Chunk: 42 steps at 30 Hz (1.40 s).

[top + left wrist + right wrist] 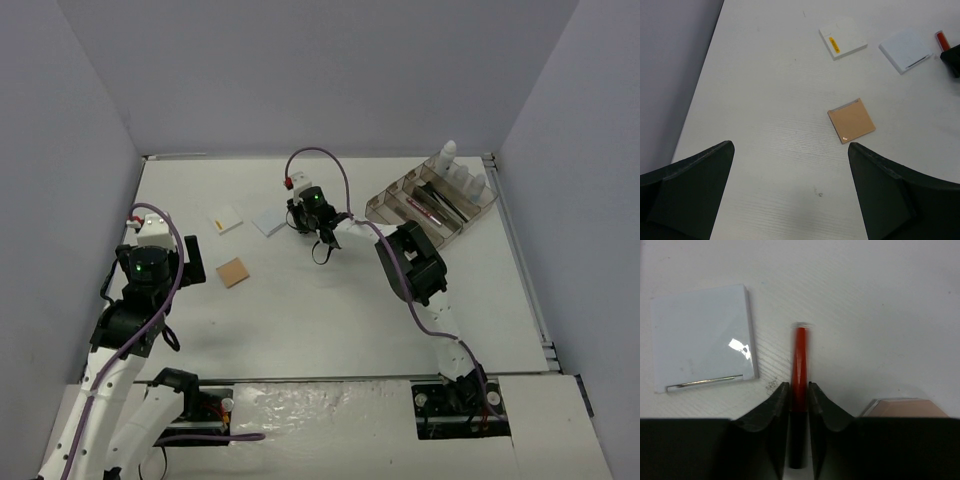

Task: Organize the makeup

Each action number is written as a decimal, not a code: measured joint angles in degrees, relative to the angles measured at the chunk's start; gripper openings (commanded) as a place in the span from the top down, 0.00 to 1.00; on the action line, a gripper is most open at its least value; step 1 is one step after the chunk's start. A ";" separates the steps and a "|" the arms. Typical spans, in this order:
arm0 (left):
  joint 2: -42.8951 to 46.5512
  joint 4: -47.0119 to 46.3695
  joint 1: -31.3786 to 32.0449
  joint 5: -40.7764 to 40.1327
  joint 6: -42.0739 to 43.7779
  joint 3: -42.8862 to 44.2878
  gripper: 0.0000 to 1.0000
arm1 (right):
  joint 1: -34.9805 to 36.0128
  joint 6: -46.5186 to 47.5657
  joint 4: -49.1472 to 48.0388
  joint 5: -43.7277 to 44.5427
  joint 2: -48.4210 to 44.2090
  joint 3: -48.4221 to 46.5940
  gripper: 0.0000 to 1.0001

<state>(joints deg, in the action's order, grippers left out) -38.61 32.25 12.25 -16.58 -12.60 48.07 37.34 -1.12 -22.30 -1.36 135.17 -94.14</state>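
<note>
The right tool [799, 388] is pinched shut on a thin red pencil [800, 352] just beside the pale-blue pad [702, 335] on the bench [880, 300], while the left tool [790, 147] gapes wide and empty, the tan pad [851, 120] lying just beyond it.

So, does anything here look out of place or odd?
A tan square pad, a white square pad and a pale-blue square pad lie loose, at odd angles, apart from the clear smoky plastic tray. The right gripper pinches a thin red pencil. Nothing looks spilled or broken.
</note>
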 measured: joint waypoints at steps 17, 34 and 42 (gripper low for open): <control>0.13 0.02 0.00 0.01 0.00 0.00 0.03 | -1.99 10.28 5.76 -3.51 -29.43 20.61 1.00; 1.32 0.00 -0.12 0.07 0.00 0.00 0.03 | -36.40 20.89 9.33 -19.98 -34.73 23.29 0.99; 1.56 0.00 -0.33 0.47 0.00 0.00 0.03 | -37.85 23.91 10.20 -19.42 -27.91 23.31 0.89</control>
<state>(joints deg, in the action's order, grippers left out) -37.05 32.25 11.92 -16.11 -12.60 48.07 -0.51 22.80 -12.10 -20.78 107.27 -70.83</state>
